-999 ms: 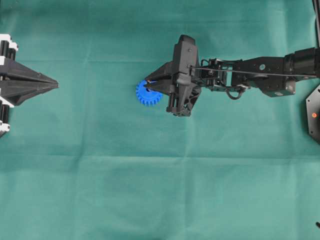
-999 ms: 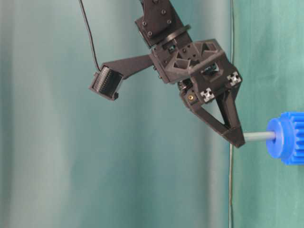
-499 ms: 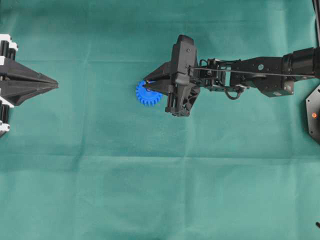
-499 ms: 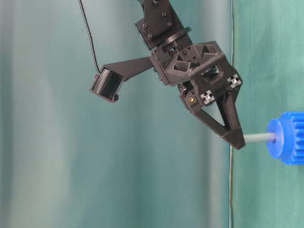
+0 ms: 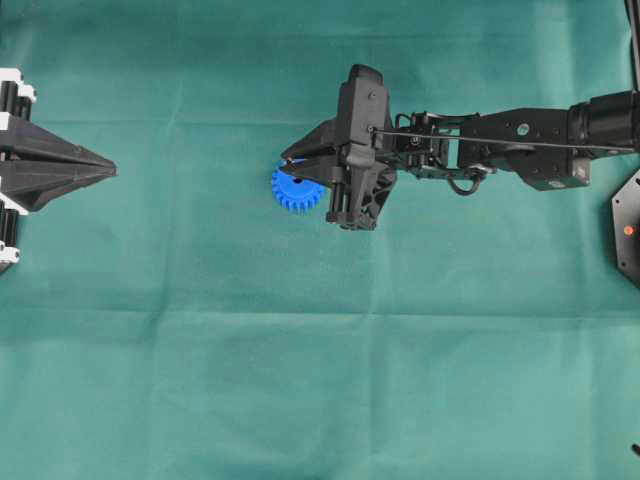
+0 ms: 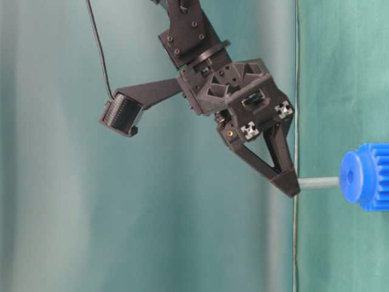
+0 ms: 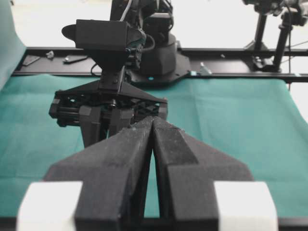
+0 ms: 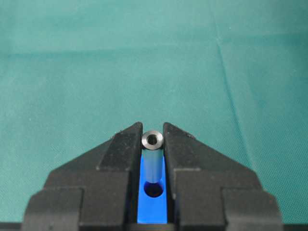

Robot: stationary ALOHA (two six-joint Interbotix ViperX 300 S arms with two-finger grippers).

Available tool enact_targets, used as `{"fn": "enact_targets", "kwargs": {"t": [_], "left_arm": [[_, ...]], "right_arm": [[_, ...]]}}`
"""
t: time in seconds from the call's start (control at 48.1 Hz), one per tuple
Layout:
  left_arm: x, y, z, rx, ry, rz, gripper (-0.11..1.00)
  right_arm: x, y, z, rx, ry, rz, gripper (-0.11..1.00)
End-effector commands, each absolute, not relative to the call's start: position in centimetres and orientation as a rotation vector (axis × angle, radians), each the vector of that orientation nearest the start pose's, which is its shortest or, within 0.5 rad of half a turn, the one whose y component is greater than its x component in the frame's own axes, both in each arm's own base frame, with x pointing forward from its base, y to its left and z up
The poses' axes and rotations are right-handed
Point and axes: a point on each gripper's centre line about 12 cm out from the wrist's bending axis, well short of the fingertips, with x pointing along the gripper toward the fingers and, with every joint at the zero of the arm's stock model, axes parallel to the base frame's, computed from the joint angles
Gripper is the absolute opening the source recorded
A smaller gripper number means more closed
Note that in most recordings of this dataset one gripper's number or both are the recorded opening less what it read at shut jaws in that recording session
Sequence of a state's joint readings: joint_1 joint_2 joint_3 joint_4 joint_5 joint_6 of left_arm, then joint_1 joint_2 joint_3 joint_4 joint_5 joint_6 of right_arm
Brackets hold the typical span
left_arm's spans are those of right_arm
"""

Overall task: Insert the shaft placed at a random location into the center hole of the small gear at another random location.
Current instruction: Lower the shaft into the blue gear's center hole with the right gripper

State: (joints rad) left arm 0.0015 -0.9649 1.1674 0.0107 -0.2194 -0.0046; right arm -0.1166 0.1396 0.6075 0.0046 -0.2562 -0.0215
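The right hand (image 8: 153, 144) pinches the shaft (image 8: 153, 161) upright. Its lower end is just above the small gear (image 6: 364, 176). The left hand (image 7: 152, 126) is pressed together.

Right gripper (image 5: 291, 161) tips over the small gear (image 5: 296, 190) on green cloth (image 5: 300, 380), left gripper (image 5: 105, 171) well apart

Light is even and soft across the green cloth (image 5: 300, 380) on the bench, with only faint shadow under the right tool (image 5: 287, 164). The overhead view is sharp throughout. In the table-level view the backdrop behind the tool is blurred into pale streaks. The left wrist view blows out to white beyond the left tool (image 7: 153, 120), whose near fingers are soft-focused. The shaft (image 8: 152, 140) tip gleams crisply.
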Motion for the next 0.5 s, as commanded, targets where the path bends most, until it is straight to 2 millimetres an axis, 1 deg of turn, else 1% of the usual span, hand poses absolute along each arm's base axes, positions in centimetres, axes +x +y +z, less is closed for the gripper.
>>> {"fn": "enact_targets", "kwargs": {"t": [0.0, 0.374, 0.478], "left_arm": [[20.2, 0.0, 29.5, 0.007, -0.034, -0.001, 0.0], [20.2, 0.0, 29.5, 0.007, -0.034, -0.001, 0.0], [20.2, 0.0, 29.5, 0.007, -0.034, -0.001, 0.0]], "right_arm": [[42.7, -4.9, 17.9, -0.01, 0.437, -0.106, 0.13], [42.8, -5.0, 15.4, -0.004, 0.492, -0.106, 0.13], [42.8, -5.0, 15.1, -0.004, 0.498, -0.106, 0.13]]}}
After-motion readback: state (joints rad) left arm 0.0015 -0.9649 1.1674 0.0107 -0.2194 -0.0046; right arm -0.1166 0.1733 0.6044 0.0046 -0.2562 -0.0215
